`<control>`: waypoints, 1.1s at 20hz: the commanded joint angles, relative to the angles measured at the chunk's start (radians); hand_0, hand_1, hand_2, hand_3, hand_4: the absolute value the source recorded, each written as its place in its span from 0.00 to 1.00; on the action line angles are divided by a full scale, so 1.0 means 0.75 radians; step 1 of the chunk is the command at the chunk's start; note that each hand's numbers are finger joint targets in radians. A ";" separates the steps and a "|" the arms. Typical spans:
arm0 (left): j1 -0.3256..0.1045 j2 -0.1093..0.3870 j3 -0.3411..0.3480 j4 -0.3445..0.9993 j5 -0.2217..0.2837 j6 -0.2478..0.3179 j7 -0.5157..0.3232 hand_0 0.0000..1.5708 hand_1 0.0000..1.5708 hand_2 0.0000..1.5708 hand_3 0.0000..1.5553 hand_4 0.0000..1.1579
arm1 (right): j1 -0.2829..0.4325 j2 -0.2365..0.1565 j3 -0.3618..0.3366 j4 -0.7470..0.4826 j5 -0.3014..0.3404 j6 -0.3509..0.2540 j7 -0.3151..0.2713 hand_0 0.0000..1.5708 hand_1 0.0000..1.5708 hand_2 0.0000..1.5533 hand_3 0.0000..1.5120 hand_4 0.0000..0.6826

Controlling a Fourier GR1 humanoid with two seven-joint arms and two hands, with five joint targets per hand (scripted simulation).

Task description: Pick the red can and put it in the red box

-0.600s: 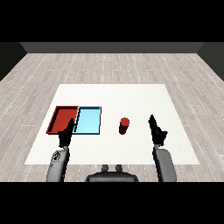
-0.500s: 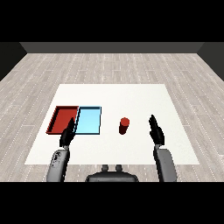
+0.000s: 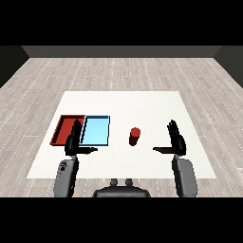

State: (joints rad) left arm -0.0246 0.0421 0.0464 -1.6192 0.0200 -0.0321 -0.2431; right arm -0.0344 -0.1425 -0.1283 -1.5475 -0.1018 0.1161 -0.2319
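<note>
The red can (image 3: pixel 135 136) stands upright on the white table (image 3: pixel 142 104), just right of the light blue tray (image 3: pixel 95 130). The red tray (image 3: pixel 65 128) lies left of the blue one, and nothing shows inside it. My right hand (image 3: pixel 174 139) hovers open to the right of the can, fingers straight and thumb pointing toward it, a clear gap apart. My left hand (image 3: pixel 74 141) is open too, held over the near edges of the two trays and hiding part of the red tray's corner.
The two trays sit side by side at the table's left. Bare white tabletop spreads behind and right of the can. A grey plank floor surrounds the table.
My right hand has drifted a little right, its thumb now pointing toward the can. The left hand has barely moved. The can stays put.
</note>
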 commanded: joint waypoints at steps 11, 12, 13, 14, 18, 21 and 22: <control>0.024 -0.014 -0.004 0.002 0.015 -0.025 -0.233 0.00 0.00 0.00 0.00 0.00 | -0.087 -0.007 -0.018 0.028 -0.034 0.048 -0.005 0.00 0.00 0.00 0.00 0.00; -0.053 -0.019 0.015 0.152 0.019 -0.024 -0.294 0.00 0.00 0.00 0.00 0.00 | -0.035 -0.008 -0.032 0.120 -0.027 0.108 -0.169 0.00 0.00 0.00 0.00 0.00; 0.004 -0.025 -0.010 -0.025 0.030 -0.002 -0.157 0.00 0.00 0.00 0.00 0.00 | -0.092 0.033 0.001 0.163 0.003 0.059 -0.164 0.00 0.00 0.00 0.00 0.00; 0.021 0.034 0.055 -0.061 0.110 -0.072 -0.133 0.00 0.00 0.00 0.00 0.00 | -0.031 0.085 0.049 0.202 0.052 0.053 -0.270 0.00 0.00 0.00 0.00 0.00; -0.041 -0.029 0.023 0.138 0.053 -0.037 -0.303 0.00 0.00 0.00 0.00 0.00 | -0.157 0.045 0.002 0.348 0.012 0.087 -0.232 0.00 0.00 0.00 0.00 0.00; 0.036 -0.038 -0.015 0.058 0.030 -0.029 -0.284 0.00 0.00 0.00 0.00 0.00 | -0.056 0.106 0.069 0.029 -0.018 0.014 0.022 0.00 0.00 0.00 0.00 0.00; -0.027 0.003 0.049 0.054 0.083 -0.035 -0.235 0.00 0.00 0.00 0.00 0.00 | -0.109 0.064 0.018 0.223 -0.016 0.071 -0.139 0.00 0.00 0.00 0.00 0.00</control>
State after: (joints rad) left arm -0.0293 0.0318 0.0598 -1.5807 0.0660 -0.0603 -0.4180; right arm -0.1002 -0.1030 -0.1165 -1.4240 -0.1143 0.1688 -0.3221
